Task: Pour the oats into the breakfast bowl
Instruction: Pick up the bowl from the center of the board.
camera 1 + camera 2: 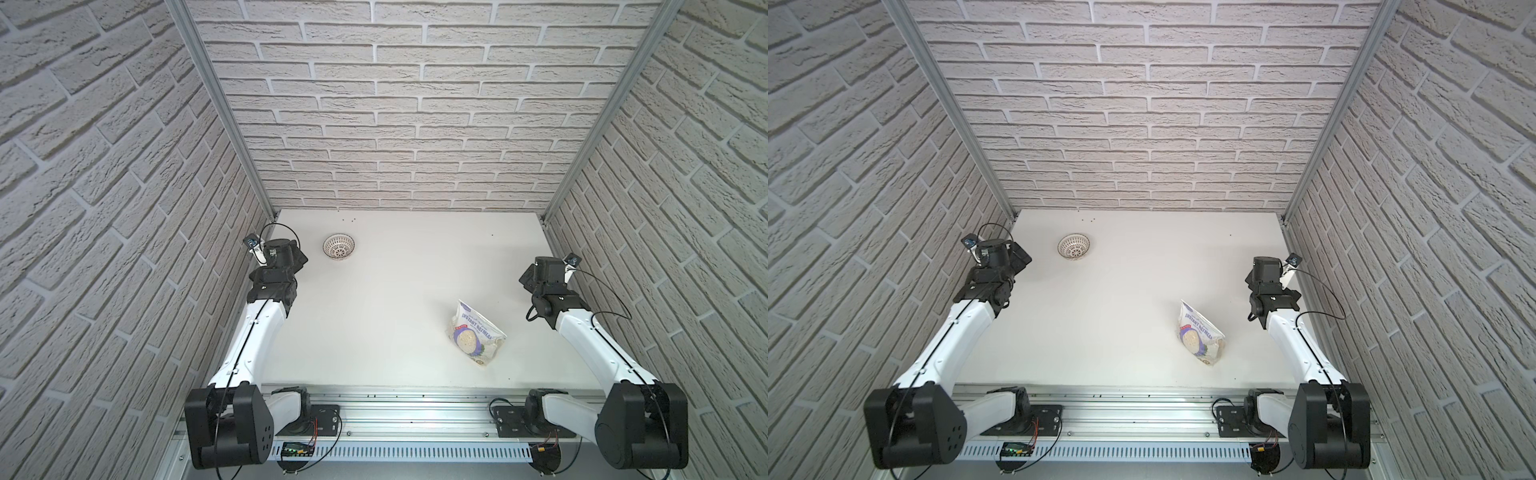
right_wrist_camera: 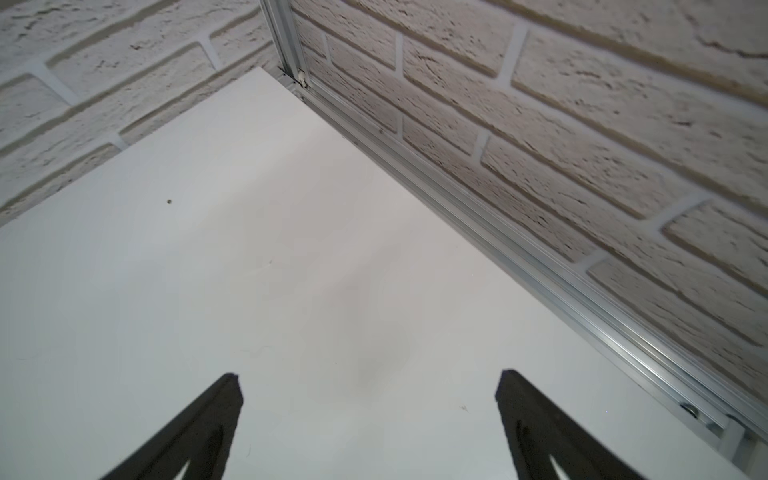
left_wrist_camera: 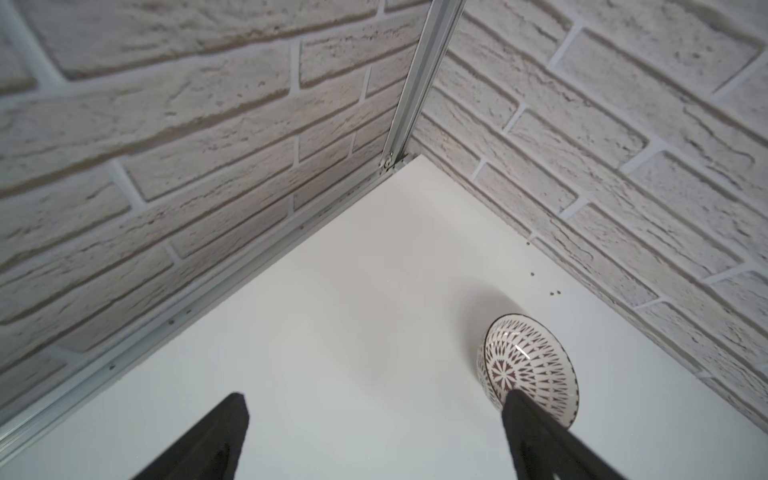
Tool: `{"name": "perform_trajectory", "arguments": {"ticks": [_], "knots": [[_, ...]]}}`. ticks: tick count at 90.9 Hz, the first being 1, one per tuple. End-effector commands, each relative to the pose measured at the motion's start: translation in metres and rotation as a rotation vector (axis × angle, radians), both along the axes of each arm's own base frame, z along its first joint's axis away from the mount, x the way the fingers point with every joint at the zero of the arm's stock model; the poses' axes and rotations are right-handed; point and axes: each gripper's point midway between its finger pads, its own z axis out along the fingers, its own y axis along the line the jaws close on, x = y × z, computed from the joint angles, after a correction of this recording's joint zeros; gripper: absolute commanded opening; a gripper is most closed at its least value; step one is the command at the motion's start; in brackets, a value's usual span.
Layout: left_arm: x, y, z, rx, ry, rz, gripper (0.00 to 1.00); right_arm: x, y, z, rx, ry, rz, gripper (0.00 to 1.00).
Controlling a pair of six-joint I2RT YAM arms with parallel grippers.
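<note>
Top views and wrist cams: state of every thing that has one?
breakfast bowl: upright, empty, no oats in it.
oatmeal pouch: standing on the table, print to the front, not held; open or sealed cannot be told.
left hand: open, empty.
right hand: open, empty.

Lab test cell, not a home: faux-brick wall panels (image 1: 374, 104) on aluminium extrusion posts (image 1: 220, 104), bare white tabletop (image 1: 395, 291), arm mounts (image 1: 322, 419) bolted to slotted rail (image 1: 415, 409).
</note>
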Motion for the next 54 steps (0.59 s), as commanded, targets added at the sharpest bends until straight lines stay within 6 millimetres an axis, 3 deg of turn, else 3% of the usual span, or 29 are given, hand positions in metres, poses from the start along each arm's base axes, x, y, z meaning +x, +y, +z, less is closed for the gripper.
{"name": "perform_trajectory", "arguments": {"ticks": [1,7,12,26,54], "knots": [[0.025,-0.027,-0.019,-0.096,0.155,-0.077,0.97,-0.012,0.011,-0.004,0.067,0.019,0.043,0.99],[0.044,-0.035,-0.019,-0.051,0.19,-0.086,0.97,-0.004,0.028,-0.003,0.108,0.008,0.145,0.99],[0.06,-0.037,-0.023,-0.039,0.196,-0.081,0.88,0.0,0.038,-0.005,0.136,0.02,0.201,0.99],[0.099,-0.036,-0.048,-0.048,0.296,-0.051,0.74,0.003,0.048,-0.008,0.156,0.018,0.258,0.99],[0.141,-0.041,-0.091,-0.078,0.437,-0.075,0.67,0.009,0.069,-0.003,0.218,-0.008,0.365,1.0]]}}
